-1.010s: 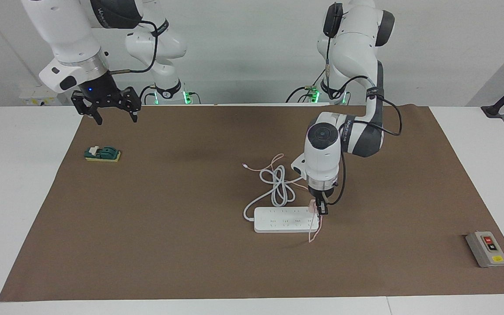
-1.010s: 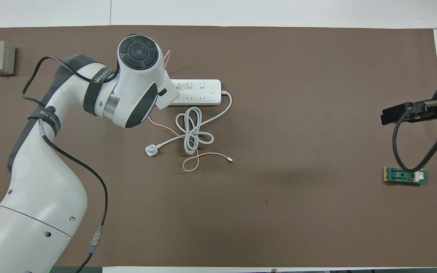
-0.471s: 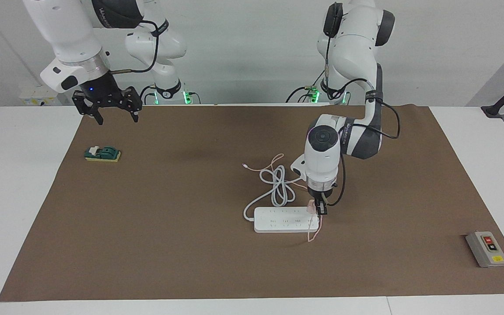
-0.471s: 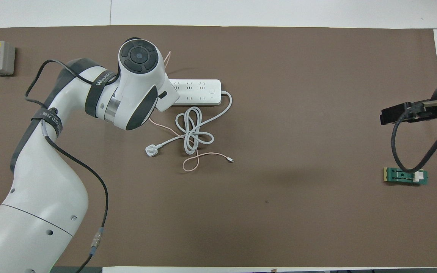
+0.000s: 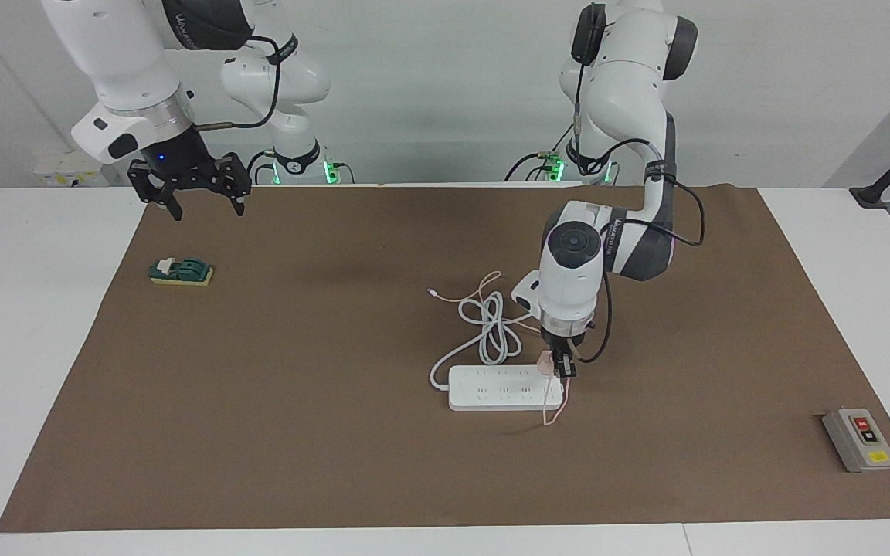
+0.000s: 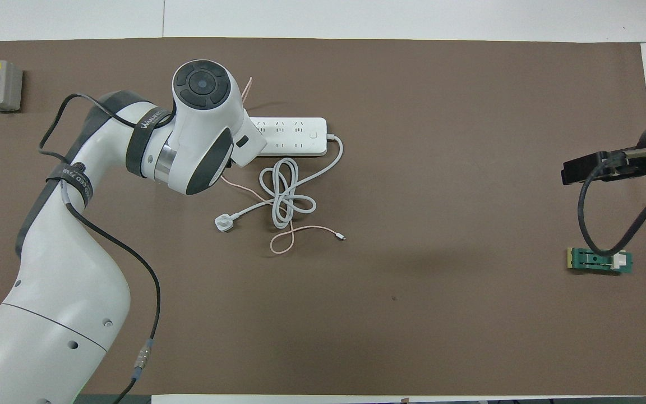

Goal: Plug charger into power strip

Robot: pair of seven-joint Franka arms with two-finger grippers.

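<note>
The power strip (image 5: 501,388) lies flat in the middle of the brown mat, also seen from above (image 6: 292,136). My left gripper (image 5: 562,371) points straight down over the strip's end toward the left arm's side, shut on the pale-pink charger (image 5: 545,361). The charger sits right at the strip's top face; I cannot tell whether its prongs are in a socket. Its thin pink cable (image 5: 550,411) hangs past the strip and loops across the mat (image 6: 300,229). In the overhead view the left wrist hides gripper and charger. My right gripper (image 5: 202,202) waits open in the air.
The strip's thick white cord (image 5: 491,328) lies coiled nearer the robots, ending in a round white plug (image 6: 223,223). A green switch block (image 5: 181,272) sits at the right arm's end. A grey button box (image 5: 860,440) sits at the left arm's end.
The left wrist has shifted slightly, carrying the charger a little along the strip's end. The right arm has barely moved.
</note>
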